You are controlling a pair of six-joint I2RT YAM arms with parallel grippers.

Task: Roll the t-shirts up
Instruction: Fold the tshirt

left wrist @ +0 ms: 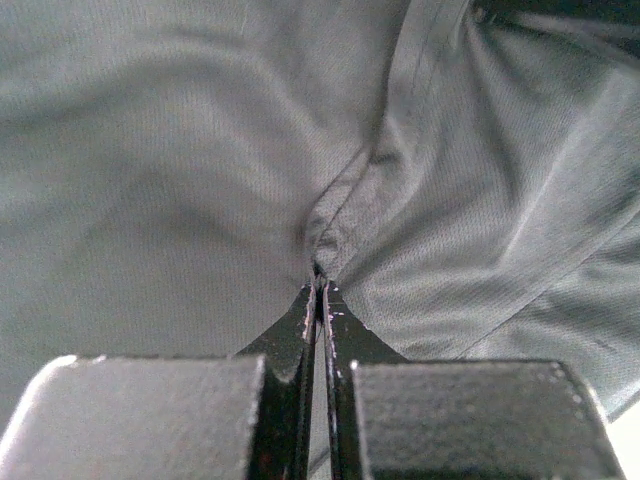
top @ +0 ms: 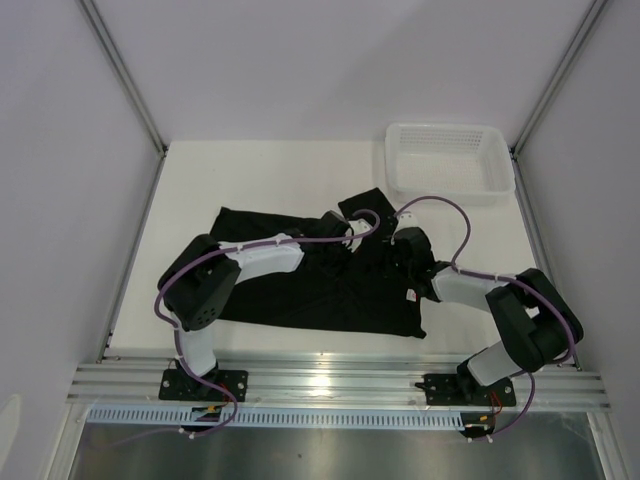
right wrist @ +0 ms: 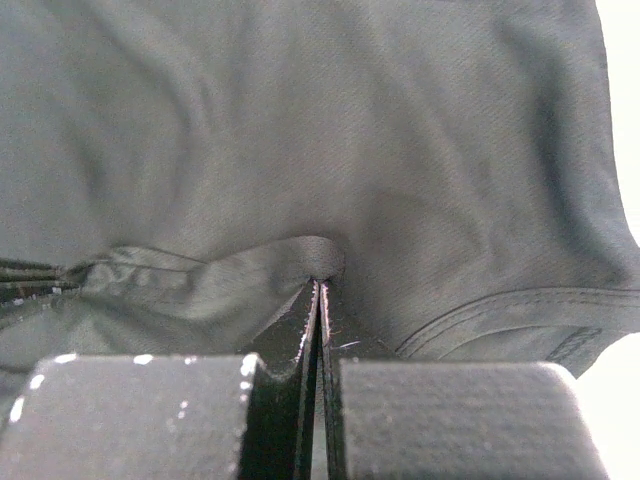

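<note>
Here, the black t-shirt (top: 300,295) lies spread across the middle of the white counter (top: 250,180). One flap at its far edge reaches towards the white mesh basket (top: 450,160), which stands apart in the far right corner.

Left pincer (left wrist: 320,285): pressed together, nipping a small ridge of cloth where a seam runs into the tips. Right pincer (right wrist: 318,288): likewise pressed together, on a curled fold near a stitched hem (right wrist: 520,305). The two grips sit near each other at the garment's far middle.

Judged step: gathering an edge to begin the roll. To do it well, both arms should travel together at equal height, keeping the fold line straight and the cloth low, since so thin a pinch may slip.

Material: fine matte knit, limp and softly creased. It will likely drape and drag rather than hold a shape.
</note>
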